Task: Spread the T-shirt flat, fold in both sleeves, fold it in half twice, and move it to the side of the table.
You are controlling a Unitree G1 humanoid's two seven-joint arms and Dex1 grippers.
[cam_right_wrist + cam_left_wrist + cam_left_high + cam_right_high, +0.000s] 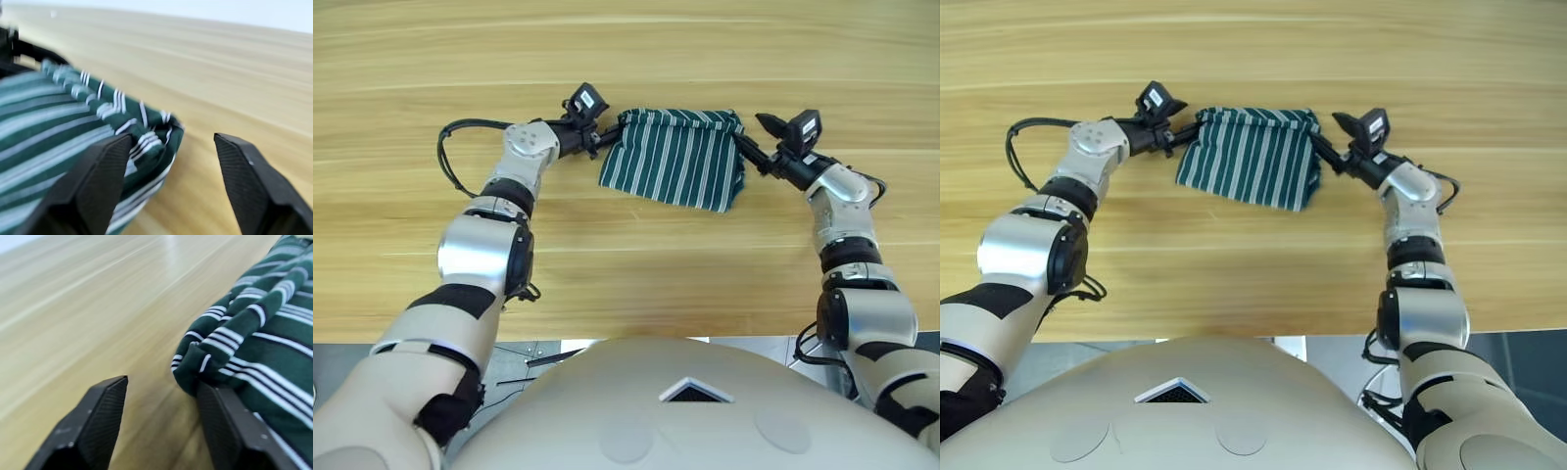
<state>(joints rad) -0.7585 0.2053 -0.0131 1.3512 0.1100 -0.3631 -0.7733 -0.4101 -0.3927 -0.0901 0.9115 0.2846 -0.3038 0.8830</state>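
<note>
The T-shirt (675, 157), dark green with white stripes, lies folded into a small thick rectangle on the wooden table (626, 59). My left gripper (605, 137) is at the shirt's far left corner. In the left wrist view it (161, 421) stands open, and the shirt's bunched edge (254, 333) rests against one finger (230, 426); bare wood shows between the fingers. My right gripper (746, 149) is at the far right corner. It (171, 181) is open too, with the shirt's folded corner (58, 127) beside one finger (98, 181).
Bare wood surrounds the shirt on all sides, with wide room to the far side and to both ends. The table's front edge (705, 335) runs close to my body. A black cable (450, 147) loops out from the left wrist.
</note>
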